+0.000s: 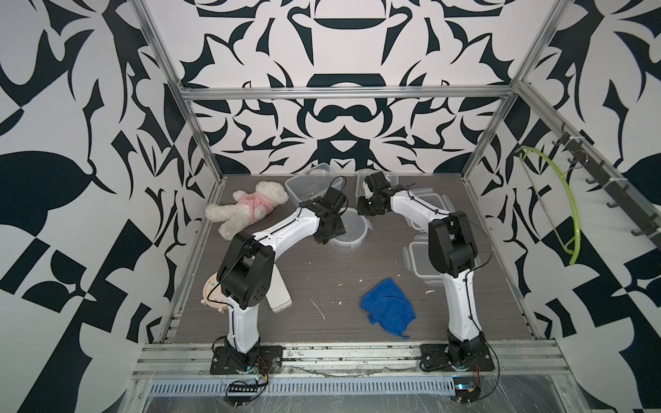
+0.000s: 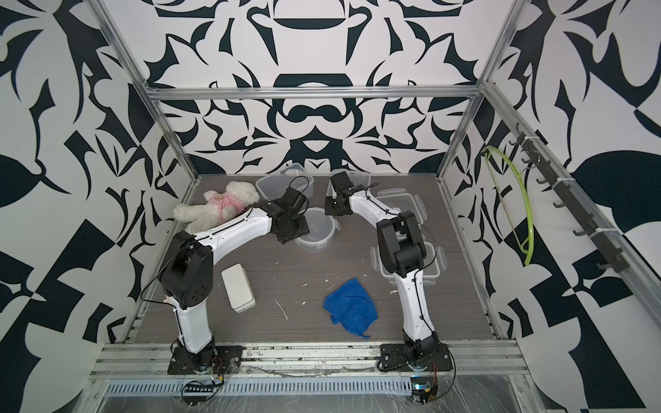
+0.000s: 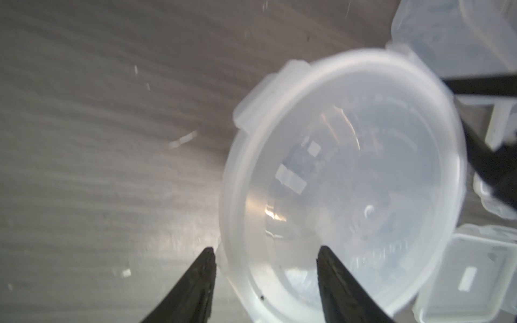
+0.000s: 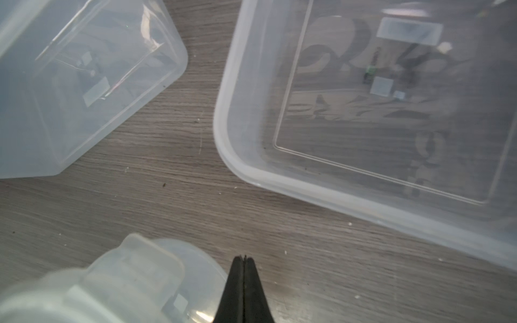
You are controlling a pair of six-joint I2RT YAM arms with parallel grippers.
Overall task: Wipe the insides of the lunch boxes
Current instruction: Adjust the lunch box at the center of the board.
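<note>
The round clear lunch box (image 1: 348, 229) (image 3: 349, 167) stands mid-table with snap clips on its rim. My left gripper (image 1: 328, 232) (image 3: 265, 251) hovers open at its near edge, one finger outside the wall and one over the inside, gripping nothing. Two rectangular clear lunch boxes stand open at the back, one (image 1: 307, 186) (image 4: 84, 84) on the left and one (image 2: 354, 177) (image 4: 363, 112) on the right. My right gripper (image 1: 363, 211) (image 4: 244, 258) is shut and empty, low over the bare table between them, beside a clip of the round box (image 4: 140, 285).
A blue cloth (image 1: 388, 307) lies crumpled at the front right. Two clear clip lids (image 1: 429, 207) (image 1: 418, 261) lie behind the right arm. A teddy in pink (image 1: 250, 207) lies back left. A flat white case (image 2: 238, 288) rests near the left arm.
</note>
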